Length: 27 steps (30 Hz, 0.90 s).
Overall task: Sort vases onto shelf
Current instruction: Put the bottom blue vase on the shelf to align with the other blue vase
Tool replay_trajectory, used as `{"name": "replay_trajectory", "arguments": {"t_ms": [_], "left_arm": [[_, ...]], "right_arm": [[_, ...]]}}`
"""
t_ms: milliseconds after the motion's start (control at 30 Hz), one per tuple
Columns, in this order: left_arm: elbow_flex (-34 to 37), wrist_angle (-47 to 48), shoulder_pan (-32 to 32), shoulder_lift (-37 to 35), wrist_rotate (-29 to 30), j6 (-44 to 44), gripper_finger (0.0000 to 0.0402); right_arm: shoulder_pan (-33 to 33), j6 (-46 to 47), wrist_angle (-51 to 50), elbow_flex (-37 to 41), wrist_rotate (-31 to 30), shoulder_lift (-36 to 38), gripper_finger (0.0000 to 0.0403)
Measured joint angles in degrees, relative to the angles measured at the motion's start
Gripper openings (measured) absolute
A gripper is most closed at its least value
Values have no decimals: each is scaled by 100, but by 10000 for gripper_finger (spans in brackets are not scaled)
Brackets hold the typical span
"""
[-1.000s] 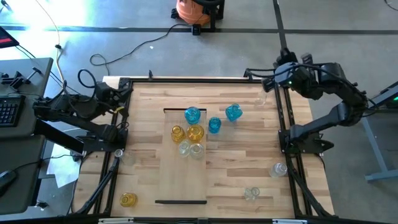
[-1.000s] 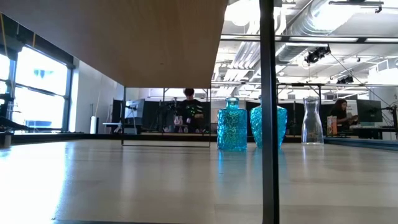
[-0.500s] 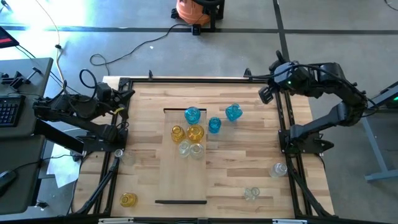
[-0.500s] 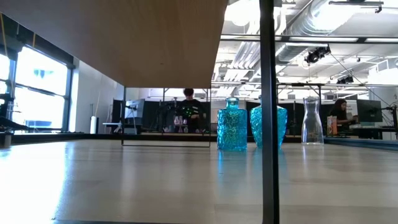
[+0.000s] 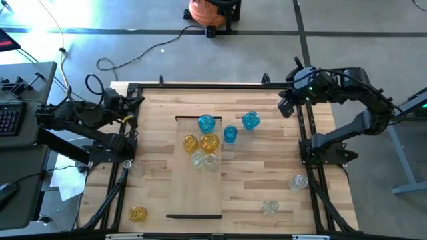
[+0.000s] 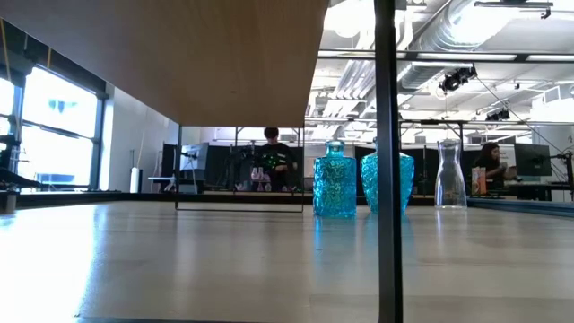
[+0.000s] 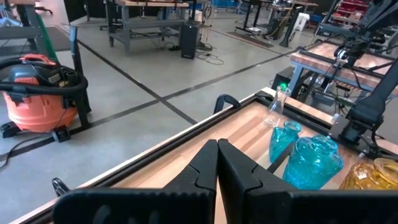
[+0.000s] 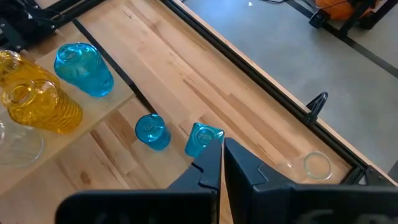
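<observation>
Presently the one change over the last second is at the right arm: its end effector (image 5: pixel 287 105) has swung out from the far right corner, inward over the far right edge of the surface (image 5: pixel 267 160), and now hangs just above the spot where a clear vase (image 8: pixel 316 163) stands alone near the far rail. Its fingers are pressed together and carry nothing. The left end effector (image 7: pixel 216 163) has not moved; it rests at the far left edge of the surface, fingers also closed and empty. No vase has shifted in that time. On the shelf (image 5: pixel 193 193), five vases stand in a tight cluster at its far end: a large blue vase (image 5: pixel 206 123), two yellow vases (image 5: pixel 209 141) and two clear ones just nearer. Two smaller blue vases (image 5: pixel 229 134) stand on the surface just beside the shelf's right edge, off it. A third yellow vase (image 5: pixel 137 214) sits at the near left corner, and further clear vases (image 5: pixel 299 181) stand at the near right and at the left edge, all well apart from the shelf. My judgement is that the right arm has stopped and is holding still; the fingers would need to part before any grasp. Roughly half the vases remain unsorted.
</observation>
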<state>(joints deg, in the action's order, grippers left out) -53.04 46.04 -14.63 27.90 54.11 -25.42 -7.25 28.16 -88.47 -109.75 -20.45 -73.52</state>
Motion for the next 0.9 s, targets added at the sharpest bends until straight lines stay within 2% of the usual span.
{"name": "replay_trajectory", "arguments": {"t_ms": [767,900], "left_arm": [[0,7,0,0,-4,54,0],[0,7,0,0,-11,-198,0]], "right_arm": [[0,25,-1,0,7,0,0],[0,26,271,0,7,0,0]]}}
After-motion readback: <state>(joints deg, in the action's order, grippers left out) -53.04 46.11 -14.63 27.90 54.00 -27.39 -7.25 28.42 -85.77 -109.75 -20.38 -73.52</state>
